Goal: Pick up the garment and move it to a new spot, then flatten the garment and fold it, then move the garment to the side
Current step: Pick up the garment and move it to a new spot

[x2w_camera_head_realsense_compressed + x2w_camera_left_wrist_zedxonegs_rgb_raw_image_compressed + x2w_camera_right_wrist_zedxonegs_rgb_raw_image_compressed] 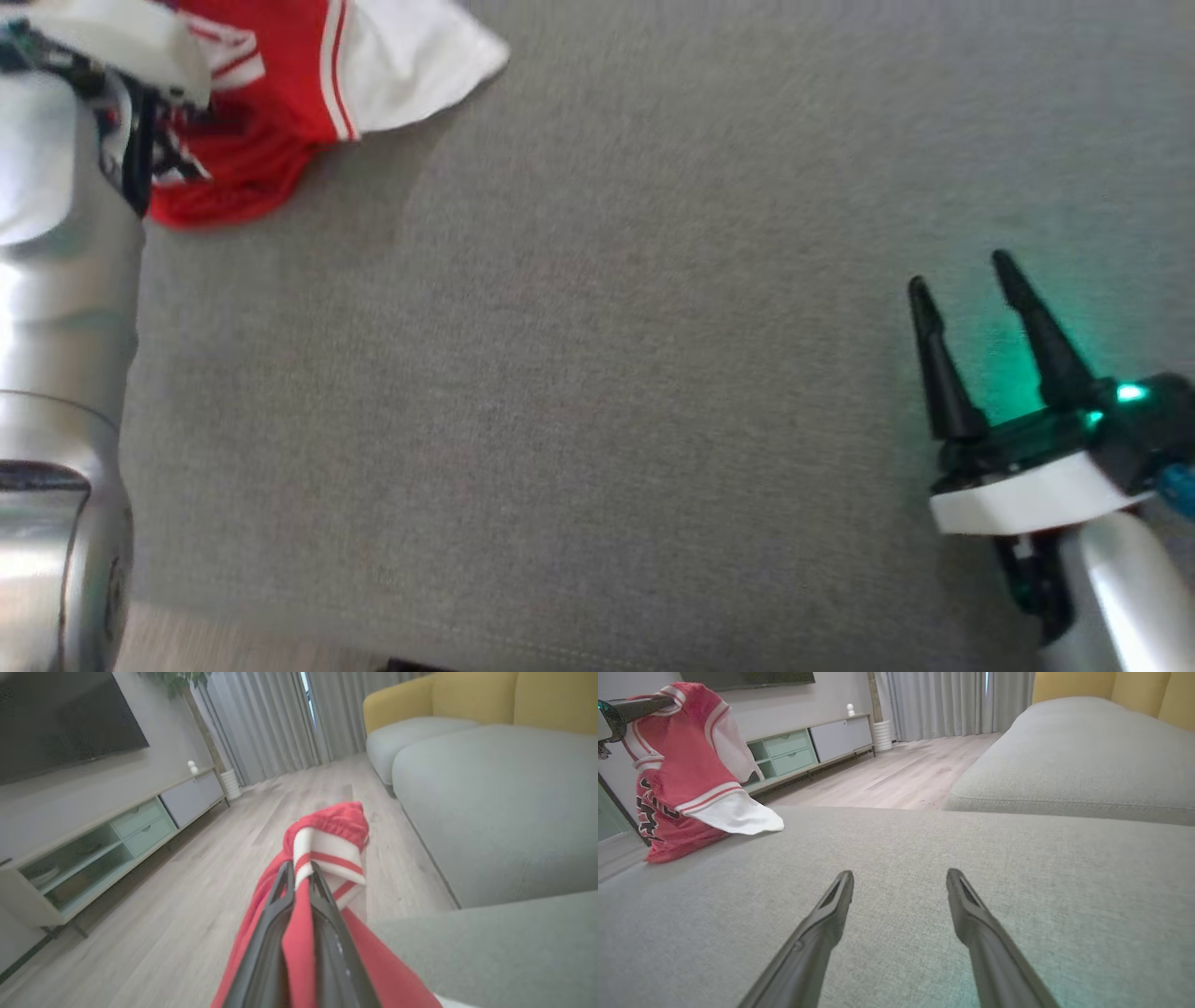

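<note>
Centre of grey cushion (597, 373) lies bare, open passage between the arms. Obstacles: garment (271, 103) bunched at far left corner, left forearm (65, 308) along left edge, right gripper (962, 273) at right.

head: straight down on cushion (597, 373) | wrists: low, toward curtains (943, 704) | shared: cushion

The red cloth shirt (280, 84), upper left, has white stripes and white sleeves. The soft fabric cushion (607, 373) is grey.
</note>
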{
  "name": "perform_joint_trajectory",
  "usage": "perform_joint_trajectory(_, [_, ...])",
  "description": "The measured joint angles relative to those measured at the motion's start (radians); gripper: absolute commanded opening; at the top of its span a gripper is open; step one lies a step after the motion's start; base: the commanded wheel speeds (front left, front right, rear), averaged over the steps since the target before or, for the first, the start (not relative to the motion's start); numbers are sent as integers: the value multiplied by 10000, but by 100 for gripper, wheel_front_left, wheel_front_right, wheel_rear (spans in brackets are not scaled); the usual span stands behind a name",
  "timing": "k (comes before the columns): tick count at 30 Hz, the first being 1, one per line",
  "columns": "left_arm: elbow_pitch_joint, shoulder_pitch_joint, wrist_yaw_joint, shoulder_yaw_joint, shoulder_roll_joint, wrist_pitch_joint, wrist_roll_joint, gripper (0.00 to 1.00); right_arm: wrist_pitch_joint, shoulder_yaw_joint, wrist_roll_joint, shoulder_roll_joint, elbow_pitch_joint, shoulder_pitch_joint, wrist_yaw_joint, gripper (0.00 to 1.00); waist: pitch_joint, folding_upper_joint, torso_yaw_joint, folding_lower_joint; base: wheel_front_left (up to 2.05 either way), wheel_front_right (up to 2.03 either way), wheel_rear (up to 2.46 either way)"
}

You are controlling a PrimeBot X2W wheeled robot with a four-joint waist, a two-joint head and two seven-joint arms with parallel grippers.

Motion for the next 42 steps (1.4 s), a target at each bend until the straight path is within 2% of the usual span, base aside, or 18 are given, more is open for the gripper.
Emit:
perform_joint_trajectory(5, [-717, -27, -176, -640, 40, -27, 77, 0, -157, 134, 173, 640, 510, 86, 0, 100, -1178, 0, -480, -2, 0, 0, 0])
perform_joint_trajectory(10, [-1243, -84, -253, -1344, 25, -29, 67, 0, -157, 127, 267, 1141, 483, 606, 0, 100, -2115, 0, -1036, -4, 0, 0, 0])
perform_joint_trajectory(17, [-2529, -101, -253, -3168, 0, 119, -949, 0, -157, 92, 368, 1628, 468, 1487, 0, 100, -3329, 0, -2472, -4, 0, 0, 0])
perform_joint_trajectory(24, [-3726, 174, -253, -4132, -127, 422, -2217, 0, -157, 125, 370, 1812, 368, 1662, 0, 100, -3995, 1, -3843, -3, 0, 0, 0])
perform_joint_trajectory(28, [-4255, 1487, -253, -4675, -353, 449, -2594, 0, -157, 88, 445, 1845, 257, 1659, 0, 100, -4019, 1, -4396, -2, 0, 0, 0])
perform_joint_trajectory(33, [-4242, 4275, -205, -5338, -725, 245, -2911, 0, -157, 180, 445, 1889, 230, 1653, 0, 100, -3504, 0, -4619, 2, 0, 0, 0])
perform_joint_trajectory(38, [-3975, 6238, 330, -5570, -993, 6, -2857, 0, -157, 209, 495, 1954, 228, 1604, 0, 100, -2860, 0, -4703, 2, 0, 0, 0])
perform_joint_trajectory(39, [-4090, 6596, 598, -5496, -1058, 2, -2679, 23, -157, 194, 594, 1956, 236, 1594, 0, 100, -2681, 0, -4714, 3, 0, 0, 0])
perform_joint_trajectory(40, [-4268, 6730, 755, -5428, -1083, 2, -2566, 100, -157, 182, 633, 1958, 247, 1593, 0, 100, -2626, 0, -4696, 3, 0, 0, 0])
perform_joint_trajectory(42, [-4702, 6972, 1041, -5120, -1214, 0, -2362, 100, -157, 140, 646, 1960, 314, 1594, 0, 100, -2615, 0, -4599, 2, 0, 0, 0])
